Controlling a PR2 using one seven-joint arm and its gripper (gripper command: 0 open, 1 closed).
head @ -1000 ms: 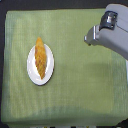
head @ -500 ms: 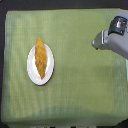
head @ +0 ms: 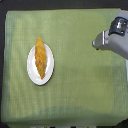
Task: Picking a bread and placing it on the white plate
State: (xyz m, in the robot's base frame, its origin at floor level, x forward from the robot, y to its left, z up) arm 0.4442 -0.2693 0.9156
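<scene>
The bread (head: 41,58), a golden-orange spindle-shaped loaf, lies lengthwise on the white plate (head: 33,71) at the exterior view's left. My gripper (head: 95,43) is far off at the upper right, well apart from the plate, with nothing seen in it. Its fingers are too blurred to show whether they are open or shut.
A green cloth (head: 75,90) covers the table, its edges visible at top, left and bottom. The grey arm (head: 116,42) reaches in from the exterior view's right edge.
The arm has drawn back toward the right and slightly downward, away from the plate. Bread and plate have not moved.
</scene>
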